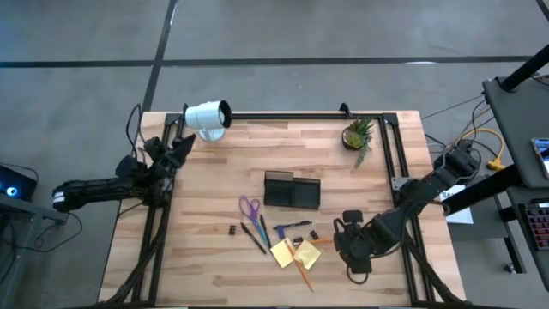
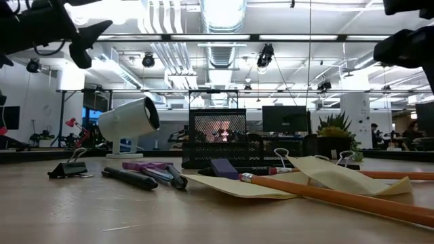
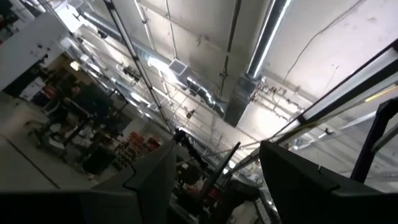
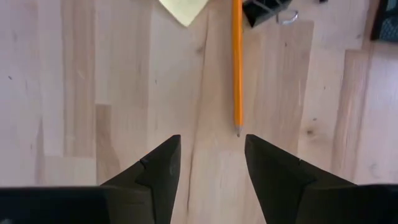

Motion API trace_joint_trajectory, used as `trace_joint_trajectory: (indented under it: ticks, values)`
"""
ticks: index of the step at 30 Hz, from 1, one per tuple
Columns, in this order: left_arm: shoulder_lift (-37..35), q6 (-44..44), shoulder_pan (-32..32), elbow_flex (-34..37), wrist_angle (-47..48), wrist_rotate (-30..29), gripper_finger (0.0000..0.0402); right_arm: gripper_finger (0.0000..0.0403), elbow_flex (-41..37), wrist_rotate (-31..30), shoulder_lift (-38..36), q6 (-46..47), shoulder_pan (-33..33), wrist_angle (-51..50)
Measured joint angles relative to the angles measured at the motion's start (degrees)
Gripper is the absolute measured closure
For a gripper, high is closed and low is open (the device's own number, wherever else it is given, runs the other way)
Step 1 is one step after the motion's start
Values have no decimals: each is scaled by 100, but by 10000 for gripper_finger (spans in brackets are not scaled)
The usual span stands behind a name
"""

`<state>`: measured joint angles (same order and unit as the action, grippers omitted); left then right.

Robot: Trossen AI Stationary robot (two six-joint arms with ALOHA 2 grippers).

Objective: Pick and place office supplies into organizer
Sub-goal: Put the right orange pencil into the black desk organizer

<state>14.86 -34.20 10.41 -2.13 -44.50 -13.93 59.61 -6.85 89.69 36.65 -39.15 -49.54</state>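
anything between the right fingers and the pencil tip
No, only bare wood between the right gripper and the orange pencil, seen in the right wrist view.

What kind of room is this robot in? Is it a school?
Probably not a school. It looks like a big robot lab or workshop: bare pipes and ducts run along the high ceiling, computer screens stand in the back, and the wooden table sits in a black metal frame with robot arms.

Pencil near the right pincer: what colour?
Orange pencil with a dark tip; clearest in the right wrist view.
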Motion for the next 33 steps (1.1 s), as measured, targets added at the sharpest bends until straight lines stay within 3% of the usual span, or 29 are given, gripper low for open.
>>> trace_joint_trajectory:
  ticks: [13,18,22,27,33]
  values:
    - [225,4,0,-9,-53,-10,185,239,131,-63,-17,-22,-79,85]
    - [208,7,11,-9,-67,-767,185,241,169,-63,-17,-26,-162,90]
    - [199,0,9,-10,-163,-792,185,245,166,-64,-17,33,-57,105]
    - [226,-16,3,-11,-178,-426,185,248,126,-65,-17,1404,214,83]
    - [310,-302,2,-11,-122,-130,185,245,28,-85,-17,1664,825,47]
